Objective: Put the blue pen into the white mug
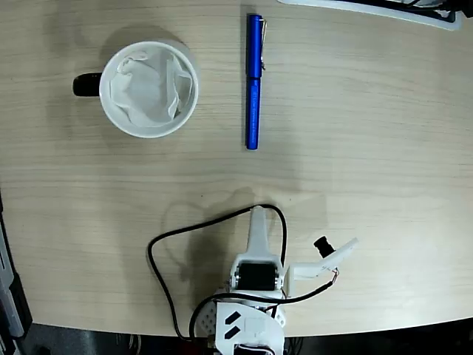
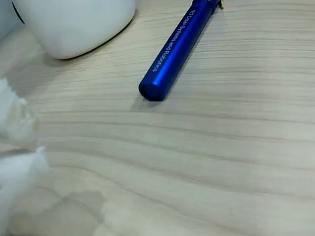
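Hand [image 1: 310, 255] is sitting low at the bottom edge of the fixed view, fingers nearly closed, pointing up together, gripping nothing. Black cable [image 1: 177, 238] is looping around the arm. Blue pen [image 1: 253, 81] is lying flat on the tabletop [image 1: 369, 133], well apart from the hand, lengthwise up the fixed view. White mug [image 1: 149, 89] is standing left of it, apart, black handle [image 1: 86, 86] pointing left, crumpled paper inside.

A light wooden table [image 1: 384, 148] with fine horizontal grain fills nearly the whole fixed view. Its front edge curves along the bottom of the frame, with dark floor [image 1: 74, 342] below. In the upper right corner sits a white object [image 1: 414, 13], partly cut off.
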